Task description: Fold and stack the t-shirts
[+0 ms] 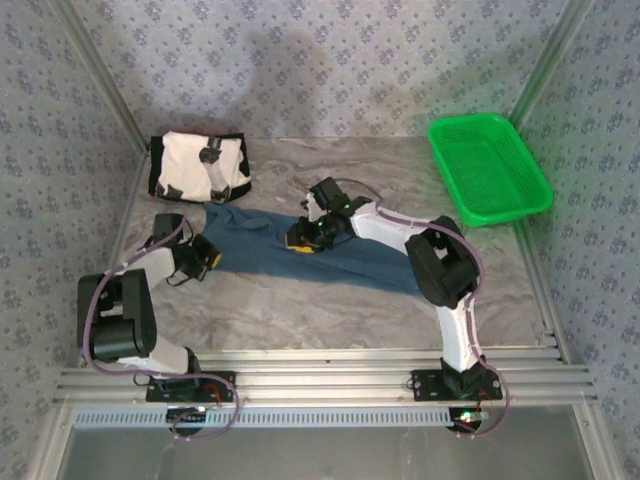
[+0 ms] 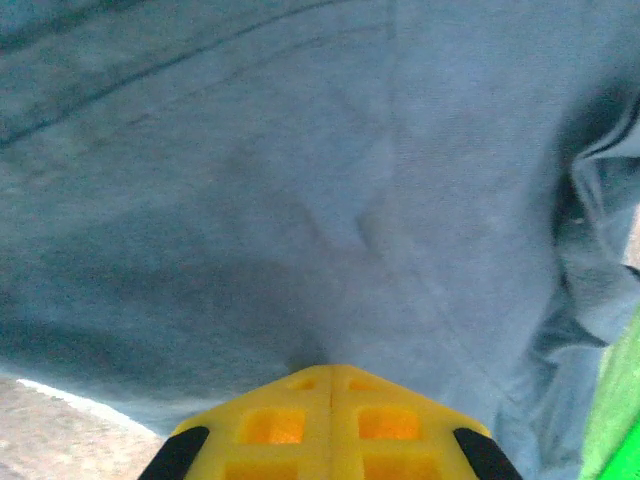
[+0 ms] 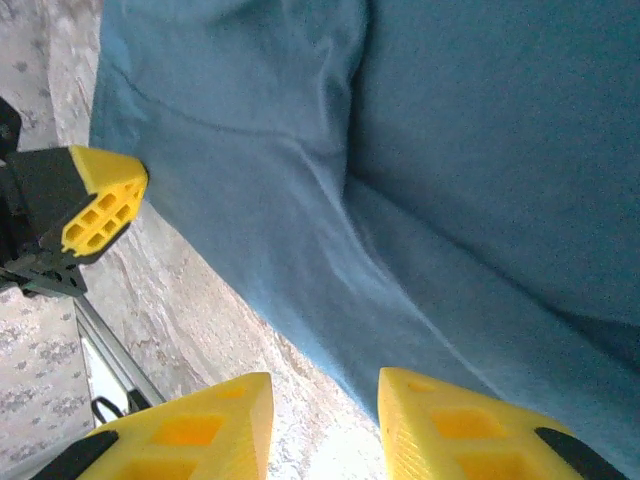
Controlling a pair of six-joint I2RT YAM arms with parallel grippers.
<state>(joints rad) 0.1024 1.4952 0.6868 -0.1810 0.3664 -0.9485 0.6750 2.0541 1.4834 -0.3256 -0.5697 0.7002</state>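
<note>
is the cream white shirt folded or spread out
Folded: the cream-white shirt is a compact bundle, smaller than the blue shirt stretched out beside it.

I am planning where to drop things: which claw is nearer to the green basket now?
The right claw. It is over the middle of the teal-blue t-shirt, left of the green basket; the left claw is at the shirt's left end, farther away.
</note>
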